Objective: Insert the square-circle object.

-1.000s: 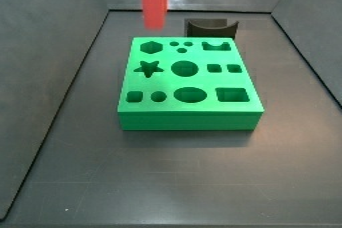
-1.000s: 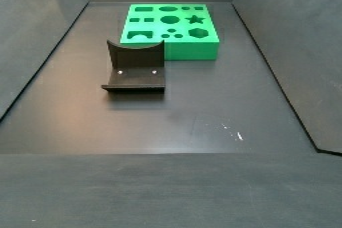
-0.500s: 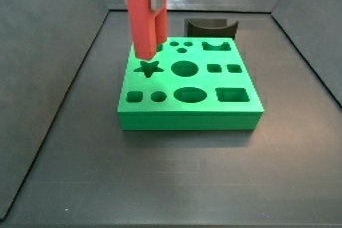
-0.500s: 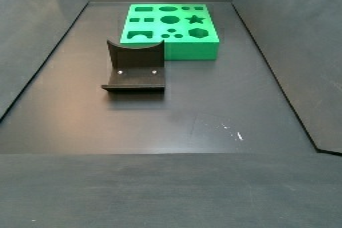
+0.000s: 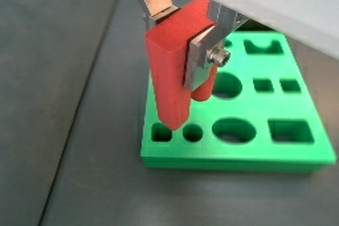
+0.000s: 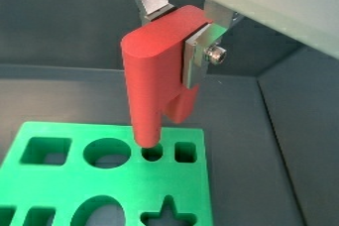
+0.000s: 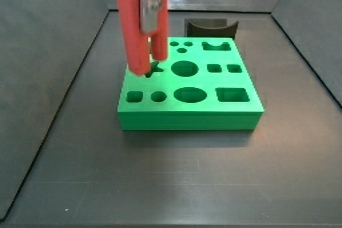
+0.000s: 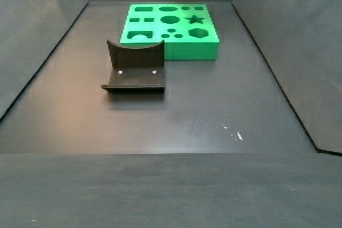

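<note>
Here, gripper (image 5: 185, 34) clamped on the upright square-circle object (image 5: 176, 76), silver fingers (image 6: 201, 54) pressing its top, lower end just above the green block (image 7: 187, 97) near its left holes, fixture (image 8: 134, 67) close by on the floor.

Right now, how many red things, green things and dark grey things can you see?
Red: 1, the square-circle object, held in the gripper above the green block.
Green: 1, the green block.
Dark grey: 1, the fixture.
Total: 3.
</note>
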{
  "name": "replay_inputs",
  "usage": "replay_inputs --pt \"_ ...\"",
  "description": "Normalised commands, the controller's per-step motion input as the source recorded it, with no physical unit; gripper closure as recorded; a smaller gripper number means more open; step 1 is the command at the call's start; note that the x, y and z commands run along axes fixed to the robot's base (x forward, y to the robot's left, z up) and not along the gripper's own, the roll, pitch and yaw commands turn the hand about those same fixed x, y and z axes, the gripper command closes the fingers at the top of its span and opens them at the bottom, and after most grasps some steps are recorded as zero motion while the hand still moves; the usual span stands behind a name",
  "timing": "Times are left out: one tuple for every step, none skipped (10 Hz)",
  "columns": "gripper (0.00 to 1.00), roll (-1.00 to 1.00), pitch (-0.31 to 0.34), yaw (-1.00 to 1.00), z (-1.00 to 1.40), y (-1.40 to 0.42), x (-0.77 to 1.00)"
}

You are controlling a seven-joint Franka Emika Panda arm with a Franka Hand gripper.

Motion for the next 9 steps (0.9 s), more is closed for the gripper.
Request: replay_inputs --pt "1.0 -0.18 0.11 -0.84 -0.55 0.0 -0.02" --pt "1.0 -0.03 0.134 -0.89 -0.25 0.06 0.0" --pt "1.0 -0.01 0.066 -1.0 -0.09 0.0 0.0" --pt "1.0 -0.01 0.0 -1.0 0.0 0.0 0.0" --pt "1.0 0.0 0.0 -1.0 0.0 0.0 0.0" --pt "1.0 0.02 0.0 -1.0 -0.04 0.0 0.0" --pt "1.0 0.0 0.0 -1.0 -0.15 0.0 0.02" --pt "1.0 0.0 0.0 -0.89 -0.12 0.08 0.19" --pt "1.0 0.0 0.0 -0.88 -0.19 0.12 0.16"
